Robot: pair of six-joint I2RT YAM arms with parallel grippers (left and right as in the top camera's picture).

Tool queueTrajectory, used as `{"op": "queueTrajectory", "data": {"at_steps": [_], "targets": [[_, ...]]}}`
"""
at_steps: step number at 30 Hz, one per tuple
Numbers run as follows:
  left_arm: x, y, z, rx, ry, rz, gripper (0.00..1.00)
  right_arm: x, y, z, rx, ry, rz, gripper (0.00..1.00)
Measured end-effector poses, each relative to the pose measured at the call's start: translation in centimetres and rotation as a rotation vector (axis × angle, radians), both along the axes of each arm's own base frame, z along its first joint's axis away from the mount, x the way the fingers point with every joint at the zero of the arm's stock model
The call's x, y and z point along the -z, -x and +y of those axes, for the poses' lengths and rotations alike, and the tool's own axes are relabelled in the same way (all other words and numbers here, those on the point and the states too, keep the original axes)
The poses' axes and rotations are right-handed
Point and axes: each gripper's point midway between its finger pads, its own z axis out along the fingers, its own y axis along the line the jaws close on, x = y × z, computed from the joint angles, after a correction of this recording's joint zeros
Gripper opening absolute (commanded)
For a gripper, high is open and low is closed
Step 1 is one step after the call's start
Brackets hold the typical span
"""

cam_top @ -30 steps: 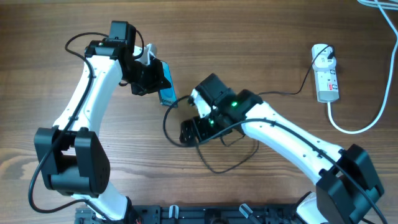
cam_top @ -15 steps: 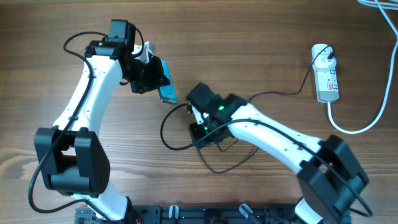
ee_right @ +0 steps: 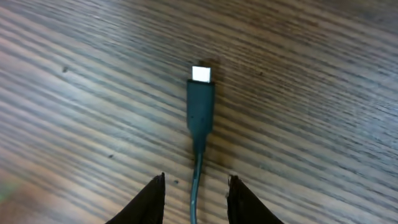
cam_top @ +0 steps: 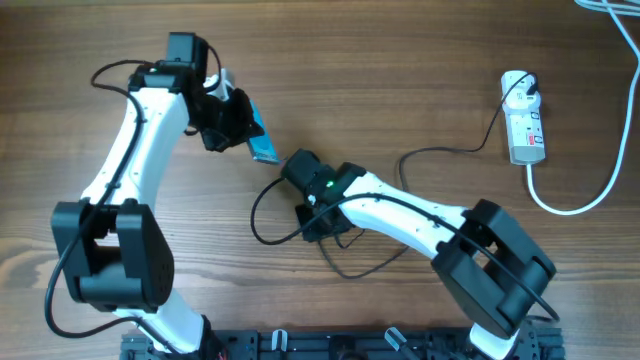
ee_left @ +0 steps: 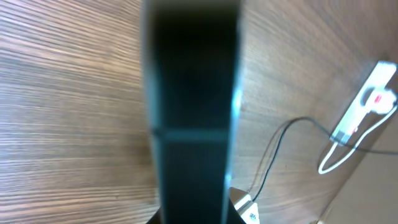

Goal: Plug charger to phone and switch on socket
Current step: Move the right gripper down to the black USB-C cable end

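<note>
My left gripper (cam_top: 238, 128) is shut on the phone (cam_top: 263, 148) and holds it tilted above the table; in the left wrist view the phone (ee_left: 189, 93) is a dark blurred bar seen edge-on. Just below and right of it, my right gripper (cam_top: 312, 218) hangs open over the charger cable (cam_top: 258, 215). In the right wrist view the metal-tipped connector (ee_right: 201, 74) lies flat on the wood. Its cable runs back between my right gripper's (ee_right: 194, 198) two fingers, which stand apart from it. The socket (cam_top: 525, 125) lies far right, the white adapter (cam_top: 517, 86) plugged into its top end.
A thick white cord (cam_top: 600, 185) loops from the power strip toward the table's right edge. The thin cable lies in loose loops (cam_top: 370, 255) under my right arm. The left wrist view shows the power strip (ee_left: 367, 102) at its right.
My right gripper has come down, closer to the table. The left arm has shifted the phone slightly left and up.
</note>
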Motion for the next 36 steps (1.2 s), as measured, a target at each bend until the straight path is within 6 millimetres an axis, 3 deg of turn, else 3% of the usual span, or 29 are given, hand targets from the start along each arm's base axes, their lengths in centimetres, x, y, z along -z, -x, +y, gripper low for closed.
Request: {"op": "queueTrajectory", "data": {"at_steps": [6,16,20,23,26,33,35,36], "targets": [[0.0,-0.5,2.2,-0.073,0.003,0.01,0.04,0.1,-1.3,0.5,0.025,-0.011,-0.056,0.24],[0.0,-0.7,2.4,-0.085,0.004,0.009,0.04,1.0,-1.9,0.2,0.04,0.022,-0.076,0.2],[0.0,-0.8,2.4,-0.085,0.004,0.003,0.04,1.0,-2.2,0.1,0.059,0.029,-0.09,0.13],[0.0,-0.8,2.4,-0.085,0.004,0.001,0.04,1.1,-2.6,-0.1,0.086,0.041,-0.108,0.13],[0.0,-0.8,2.4,-0.085,0.004,0.001,0.04,1.0,-3.1,0.0,0.102,0.038,-0.131,0.2],[0.0,-0.8,2.4,-0.085,0.004,0.001,0.04,1.0,-3.5,0.2,0.113,0.033,-0.147,0.19],[0.0,-0.8,2.4,-0.085,0.004,0.001,0.04,1.0,-3.5,0.2,0.113,0.033,-0.148,0.13],[0.0,-0.8,2.4,-0.085,0.004,0.001,0.04,1.0,-3.6,0.1,0.117,0.035,-0.15,0.06]]}}
